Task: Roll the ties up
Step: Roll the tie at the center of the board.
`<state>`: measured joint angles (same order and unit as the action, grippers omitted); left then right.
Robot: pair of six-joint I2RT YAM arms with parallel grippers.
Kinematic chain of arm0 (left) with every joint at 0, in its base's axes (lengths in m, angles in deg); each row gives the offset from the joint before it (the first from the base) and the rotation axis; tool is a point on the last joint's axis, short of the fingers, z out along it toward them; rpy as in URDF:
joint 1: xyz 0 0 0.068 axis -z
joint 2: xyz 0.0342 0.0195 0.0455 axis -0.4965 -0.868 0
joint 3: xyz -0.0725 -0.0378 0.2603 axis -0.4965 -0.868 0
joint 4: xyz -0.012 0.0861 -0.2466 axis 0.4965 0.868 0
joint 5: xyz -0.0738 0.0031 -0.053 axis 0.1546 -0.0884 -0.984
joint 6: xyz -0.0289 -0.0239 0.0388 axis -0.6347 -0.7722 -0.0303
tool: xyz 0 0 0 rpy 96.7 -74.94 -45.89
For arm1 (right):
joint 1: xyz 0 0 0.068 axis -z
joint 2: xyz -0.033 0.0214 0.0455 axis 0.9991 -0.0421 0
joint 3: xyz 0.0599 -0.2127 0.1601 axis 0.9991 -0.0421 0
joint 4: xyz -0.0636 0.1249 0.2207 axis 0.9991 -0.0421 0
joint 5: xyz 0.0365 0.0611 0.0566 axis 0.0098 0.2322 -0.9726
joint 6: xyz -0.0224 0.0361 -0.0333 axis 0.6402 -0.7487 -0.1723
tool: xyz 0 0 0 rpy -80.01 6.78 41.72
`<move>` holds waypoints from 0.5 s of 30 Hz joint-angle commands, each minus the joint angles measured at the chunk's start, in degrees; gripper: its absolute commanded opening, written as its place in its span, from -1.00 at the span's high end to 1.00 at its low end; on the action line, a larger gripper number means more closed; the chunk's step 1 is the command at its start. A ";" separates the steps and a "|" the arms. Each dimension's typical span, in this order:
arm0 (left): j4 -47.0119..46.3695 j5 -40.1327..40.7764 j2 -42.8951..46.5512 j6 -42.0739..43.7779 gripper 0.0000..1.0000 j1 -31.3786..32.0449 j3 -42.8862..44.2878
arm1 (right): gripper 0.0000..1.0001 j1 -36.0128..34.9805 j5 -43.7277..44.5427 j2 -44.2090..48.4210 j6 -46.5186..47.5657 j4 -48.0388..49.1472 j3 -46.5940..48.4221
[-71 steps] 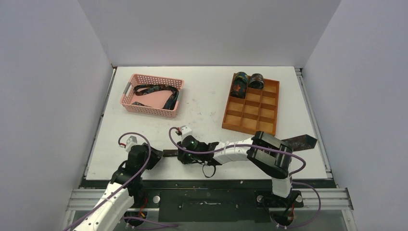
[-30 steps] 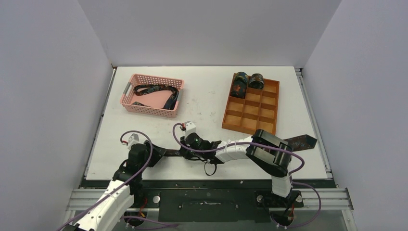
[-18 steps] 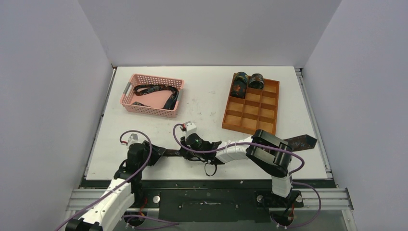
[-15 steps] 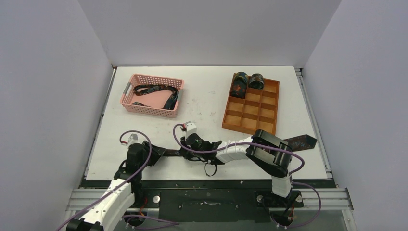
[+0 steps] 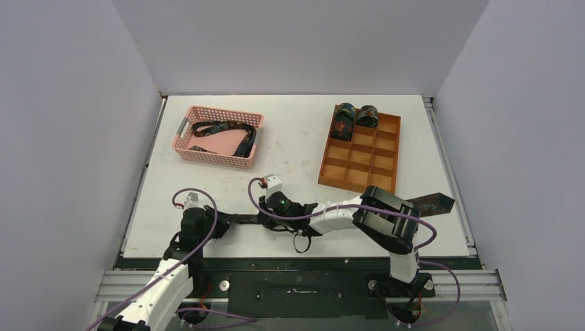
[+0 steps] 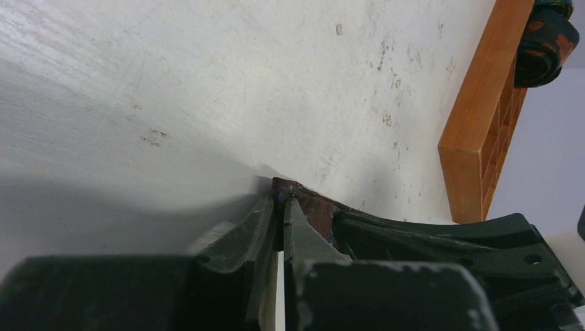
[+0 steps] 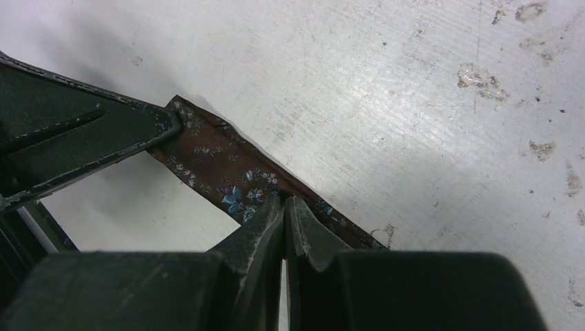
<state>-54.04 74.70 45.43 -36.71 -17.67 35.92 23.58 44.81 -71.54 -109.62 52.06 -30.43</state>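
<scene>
Clamping the long, dark, speckled fabric necktie [image 7: 207, 152] with left gripper [image 6: 281, 205] at its tip, right gripper [image 7: 284, 205] just beside, both fully closed.

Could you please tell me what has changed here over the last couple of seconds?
The right fingers moved a little away from the bases. The left fingers closed on the tie. Both pairs are shut on it. The basket, tray and rolled ties have not moved.
</scene>
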 commanded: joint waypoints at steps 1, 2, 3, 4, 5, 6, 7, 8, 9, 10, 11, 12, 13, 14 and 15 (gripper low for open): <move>-1.41 -0.35 2.45 1.37 1.00 -0.65 -0.36 | 0.89 -0.83 1.09 1.92 0.39 -5.67 -1.88; -1.10 -0.17 3.15 1.39 1.00 -0.68 -0.36 | 0.88 -0.86 1.49 2.84 0.31 -6.03 -1.77; -0.93 0.02 3.87 1.40 1.00 -0.67 -0.36 | 0.81 -0.86 1.96 3.74 0.21 -6.44 -1.40; -0.65 0.15 4.55 1.33 1.00 -0.72 -0.36 | 0.70 -0.95 2.40 4.69 0.26 -7.05 -1.05; -0.46 0.28 5.13 1.31 1.00 -0.70 -1.28 | 0.60 -1.09 2.66 5.91 0.39 -7.50 -0.48; -0.25 0.45 5.63 1.31 1.00 -0.73 -1.60 | 0.51 -1.30 3.07 6.58 0.71 -8.39 0.23; -0.07 0.50 5.99 1.31 1.00 -0.72 -1.73 | 0.45 -1.49 3.21 6.97 1.08 -9.11 1.09; -0.04 0.50 6.19 1.35 1.00 -0.73 -1.84 | 0.42 -1.78 3.24 7.14 1.47 -9.83 2.14; -0.03 0.49 6.34 1.39 1.00 -0.68 -1.93 | 0.42 -2.01 3.19 7.10 2.08 -10.67 3.70; -0.03 0.49 6.37 1.40 1.00 -0.67 -2.09 | 0.43 -2.36 2.95 6.75 2.34 -11.33 4.75; -0.10 0.49 6.37 1.40 1.00 -0.69 -2.24 | 0.45 -2.62 2.70 6.28 2.61 -11.70 5.82; -0.31 0.38 6.37 1.40 1.00 -0.67 -2.40 | 0.50 -2.80 2.51 5.73 2.69 -12.01 6.76; -0.56 0.21 6.37 1.40 1.00 -0.72 -2.65 | 0.56 -2.93 2.26 5.14 2.72 -11.93 7.41; -0.86 0.16 6.40 1.32 1.00 -0.68 -2.88 | 0.62 -3.08 2.07 4.48 2.68 -11.89 8.09; -0.95 0.07 6.50 1.23 1.00 -0.67 -3.03 | 0.69 -3.12 1.82 3.80 2.57 -11.81 8.66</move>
<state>-53.19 74.33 51.40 -36.16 -17.89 35.92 21.30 46.39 -67.19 -107.99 40.57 -26.00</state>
